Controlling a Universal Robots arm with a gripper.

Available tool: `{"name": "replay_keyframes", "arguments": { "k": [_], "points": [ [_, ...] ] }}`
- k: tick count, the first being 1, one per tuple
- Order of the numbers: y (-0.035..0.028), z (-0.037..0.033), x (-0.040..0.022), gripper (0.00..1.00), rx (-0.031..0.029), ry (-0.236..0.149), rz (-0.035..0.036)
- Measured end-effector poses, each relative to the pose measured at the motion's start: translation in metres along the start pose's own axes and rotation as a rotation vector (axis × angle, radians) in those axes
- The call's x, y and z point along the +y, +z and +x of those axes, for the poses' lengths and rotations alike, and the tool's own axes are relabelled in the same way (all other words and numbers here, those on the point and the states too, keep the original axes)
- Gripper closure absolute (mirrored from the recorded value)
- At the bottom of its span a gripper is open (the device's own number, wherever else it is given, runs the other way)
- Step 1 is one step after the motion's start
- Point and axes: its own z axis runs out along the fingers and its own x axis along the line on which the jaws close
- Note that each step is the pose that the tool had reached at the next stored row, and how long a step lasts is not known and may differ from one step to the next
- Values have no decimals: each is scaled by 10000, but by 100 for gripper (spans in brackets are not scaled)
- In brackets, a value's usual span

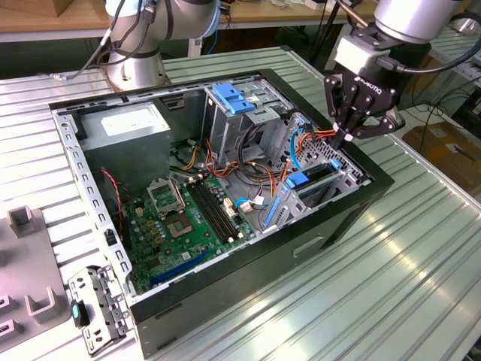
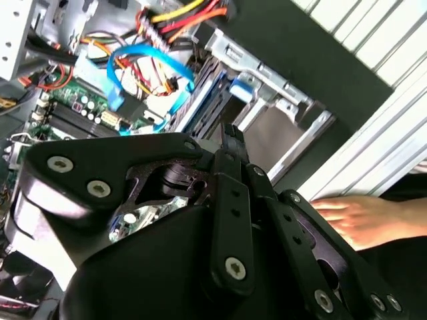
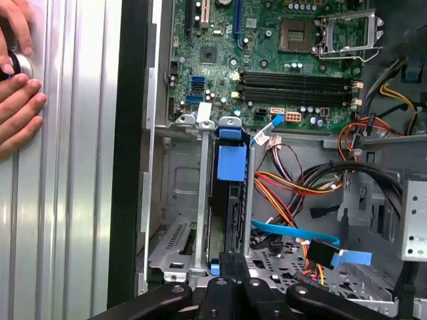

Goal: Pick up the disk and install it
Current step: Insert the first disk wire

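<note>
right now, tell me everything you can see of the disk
The disk stands on edge in the grey metal drive bay beside the black case wall, dark and slim, with a blue plastic carrier tab at its end. The shut hand sits at its other end; contact is unclear.

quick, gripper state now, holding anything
gripper: jaws closed, tips at the disk standing in the drive bay; a grasp cannot be told.
person's hand: resting on the table.
</note>
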Motion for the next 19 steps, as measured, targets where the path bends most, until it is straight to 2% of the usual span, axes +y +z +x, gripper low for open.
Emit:
{"name": "replay_keyframes", "arguments": {
  "k": [3,5,7,9,10,11,19],
  "points": [
    [15,-22,-97,89,-1,-65,2],
    [17,-43,-135,89,-1,-97,2],
    [14,-57,-137,89,-3,-230,5],
    [8,-59,-137,89,-13,-576,0],
    [5,-60,-138,89,-17,-889,5],
    [4,-69,-147,89,-18,-1003,9],
    [7,-125,-261,89,-22,-1235,17]
  ]
}}
